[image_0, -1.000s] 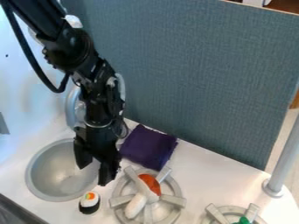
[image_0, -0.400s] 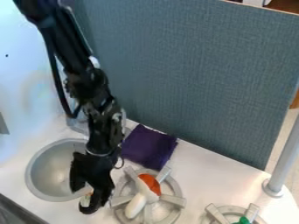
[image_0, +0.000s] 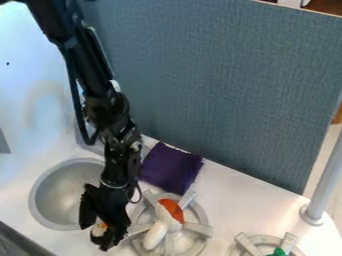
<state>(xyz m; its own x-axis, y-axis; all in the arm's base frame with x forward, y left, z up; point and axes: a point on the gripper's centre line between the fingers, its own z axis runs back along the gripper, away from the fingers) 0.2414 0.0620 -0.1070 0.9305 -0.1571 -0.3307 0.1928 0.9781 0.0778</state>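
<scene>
Pincer (image_0: 95, 236) looks open astride the sushi piece (image_0: 99, 229), can't tell if touching, on the bench (image_0: 237, 200) between sink (image_0: 53, 202) and left-hand burner; center it, close gently and squarely so it doesn't squirt out.

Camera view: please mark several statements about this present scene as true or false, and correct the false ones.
1. The purple cloth lies beside the blue-grey panel. True.
2. The small sushi toy is inside the sink. False: the sushi toy is outside the sink, at the end effector.
3. The white and orange toy rests on a burner. True.
4. The green thing shares a burner with the white and orange toy. False: the green thing is at another burner.
5. The end effector holds the purple cloth. False: it is at the sushi toy.
</scene>
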